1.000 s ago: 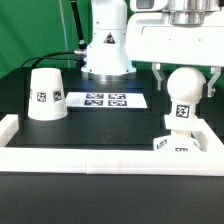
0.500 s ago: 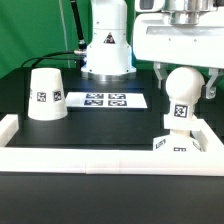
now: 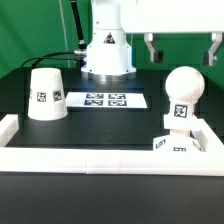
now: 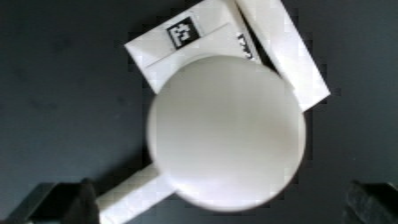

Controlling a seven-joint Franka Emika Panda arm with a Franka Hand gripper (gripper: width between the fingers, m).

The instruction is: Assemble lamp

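tool (image 3: 183, 49): fingers spread, empty, hanging above the bulb, no contact
bulb (image 3: 181, 96): standing upright on the base, round top up, tag facing the exterior camera; in exterior view at about 3 o'clock
key relation: bulb lies straight below the tool, at 6 o'clock from it; long axis vertical; wrist view looks down on the dome (image 4: 228, 130) between the two finger tips
base (image 3: 183, 142): flat square, in the corner of the rail at 4 o'clock, tags on its front edge
shade (image 3: 46, 94): cone standing wide end down at 9 o'clock, well apart from bulb and tool, untouched
next move (judgement): shade has to go over the bulb, so tool must travel toward 9 o'clock to grasp it
counter (image 3: 100, 125): flat black, matte
room: open around shade; white rail (image 3: 70, 156) near the base at 6 o'clock; marker board (image 3: 105, 99) between shade and bulb, flat
risk (judgement): bulb may tip if nudged
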